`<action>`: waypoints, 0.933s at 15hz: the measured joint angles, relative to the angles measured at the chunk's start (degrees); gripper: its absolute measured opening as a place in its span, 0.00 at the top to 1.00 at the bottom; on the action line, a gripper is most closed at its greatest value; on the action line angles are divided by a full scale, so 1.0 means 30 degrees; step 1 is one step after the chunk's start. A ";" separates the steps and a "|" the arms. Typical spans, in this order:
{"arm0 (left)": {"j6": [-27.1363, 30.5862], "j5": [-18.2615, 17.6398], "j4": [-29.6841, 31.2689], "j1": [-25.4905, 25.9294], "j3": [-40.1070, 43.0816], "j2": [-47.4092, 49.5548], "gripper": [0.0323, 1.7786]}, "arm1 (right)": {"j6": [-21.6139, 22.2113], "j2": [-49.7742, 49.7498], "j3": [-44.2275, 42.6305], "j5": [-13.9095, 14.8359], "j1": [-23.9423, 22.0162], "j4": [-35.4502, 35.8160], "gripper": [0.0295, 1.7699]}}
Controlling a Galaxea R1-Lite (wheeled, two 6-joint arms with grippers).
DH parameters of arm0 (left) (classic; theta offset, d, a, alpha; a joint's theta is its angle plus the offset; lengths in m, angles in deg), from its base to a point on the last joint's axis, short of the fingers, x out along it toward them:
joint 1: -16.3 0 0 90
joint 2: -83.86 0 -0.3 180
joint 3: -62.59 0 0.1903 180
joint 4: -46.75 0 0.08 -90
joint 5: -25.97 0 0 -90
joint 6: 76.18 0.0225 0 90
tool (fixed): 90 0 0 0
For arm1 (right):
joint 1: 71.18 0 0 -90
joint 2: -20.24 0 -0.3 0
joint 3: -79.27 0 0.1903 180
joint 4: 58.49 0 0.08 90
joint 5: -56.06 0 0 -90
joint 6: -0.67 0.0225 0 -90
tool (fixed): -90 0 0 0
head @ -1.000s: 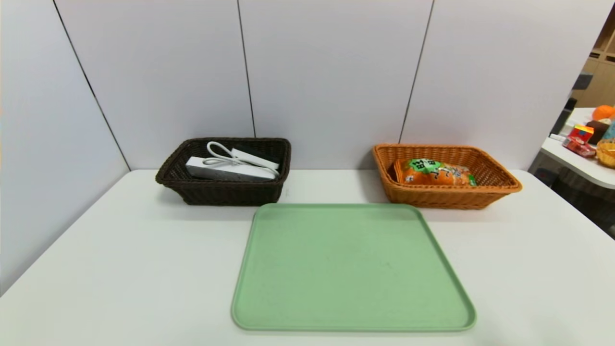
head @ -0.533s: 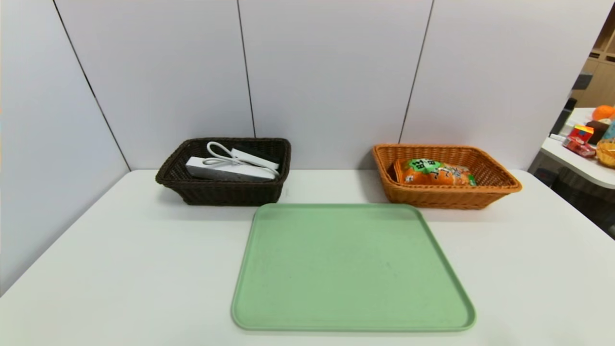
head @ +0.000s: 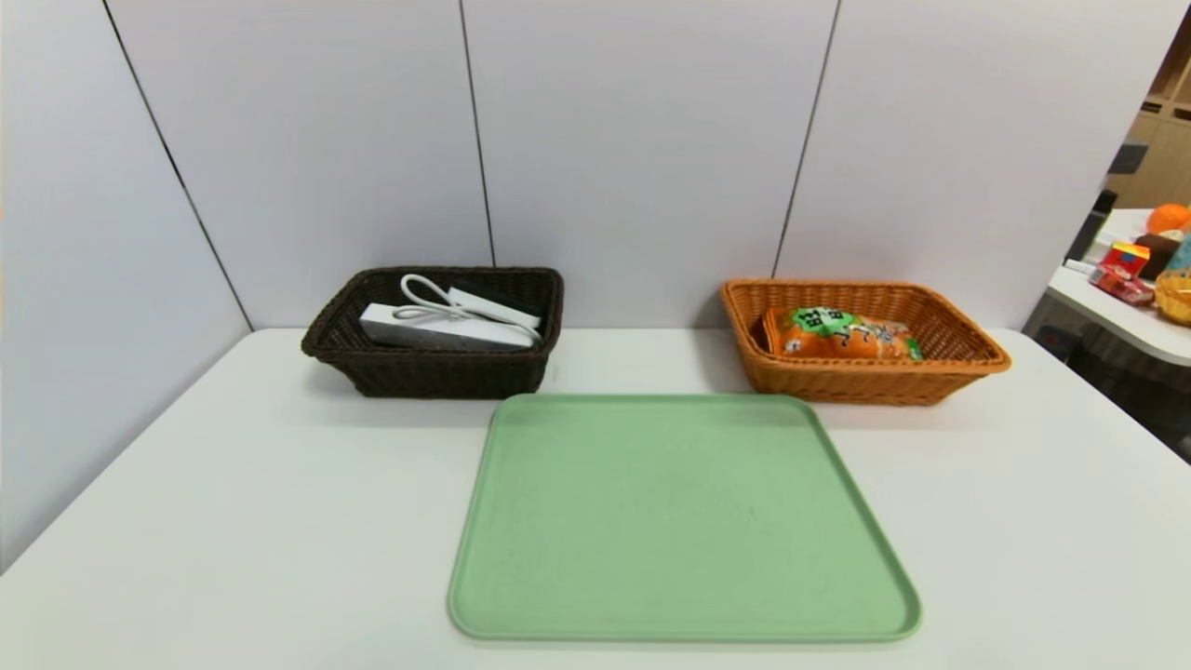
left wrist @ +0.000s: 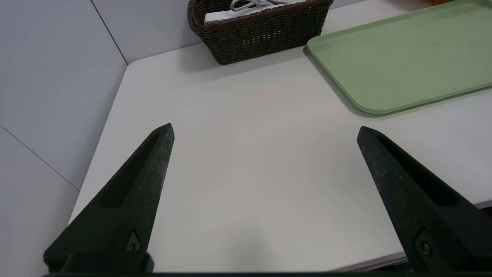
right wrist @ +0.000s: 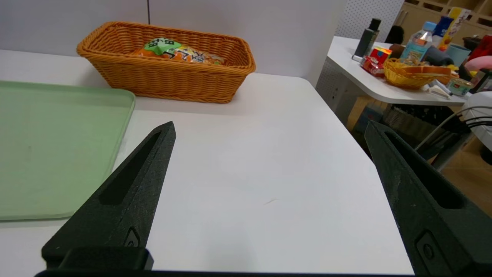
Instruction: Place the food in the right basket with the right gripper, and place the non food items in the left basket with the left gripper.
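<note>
The food, an orange snack bag (head: pixel 842 335) with a green label, lies inside the right basket (head: pixel 968 358) of orange-tan wicker; the right wrist view shows bag (right wrist: pixel 175 52) and basket (right wrist: pixel 169 79) too. A white power strip (head: pixel 437 328) with its coiled cord lies in the dark brown left basket (head: pixel 437 372), whose wall (left wrist: pixel 261 34) appears in the left wrist view. Other non food items are hidden. My left gripper (left wrist: pixel 265 130) hangs open over bare table near the front left, holding nothing. My right gripper (right wrist: pixel 269 129) hangs open over bare table at the front right. Neither arm shows in the head view.
A bare green tray (head: pixel 679 521) lies mid-table in front of both baskets. Grey wall panels (head: pixel 642 140) close the back and left. The table's right edge (right wrist: pixel 346 127) drops off toward a second table (head: pixel 1130 307) crowded with assorted goods.
</note>
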 joint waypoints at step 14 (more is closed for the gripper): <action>0.0089 -0.0232 -0.0024 -0.0057 0.1313 0.0020 0.05 | 0.0037 -0.3795 0.1329 -0.0549 -0.0228 -0.2946 0.04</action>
